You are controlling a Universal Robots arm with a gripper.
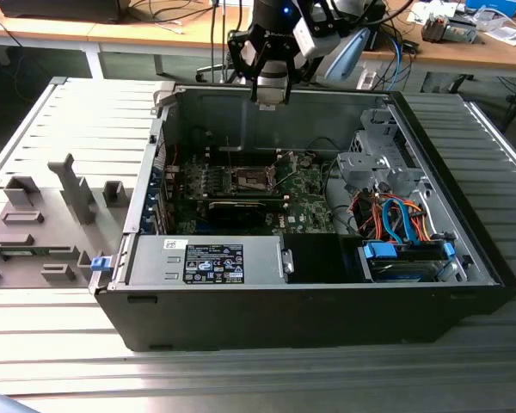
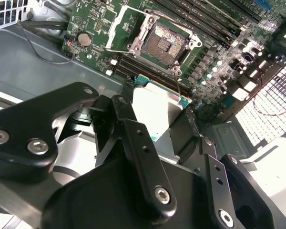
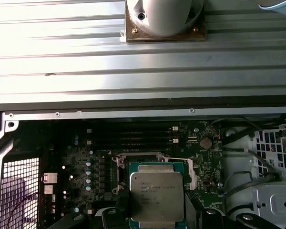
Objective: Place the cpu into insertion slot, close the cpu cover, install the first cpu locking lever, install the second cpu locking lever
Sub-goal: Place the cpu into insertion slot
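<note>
Above open computer case, hand holds cpu level, metal top upward.

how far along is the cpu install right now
Nothing is finished yet. In hand: the hand grips the cpu above the open computer case. The insertion slot is empty, its dark middle exposed, and the cpu cover stands flipped open beside it. Left: seating the chip, closing the cover, and both locking levers.
</note>
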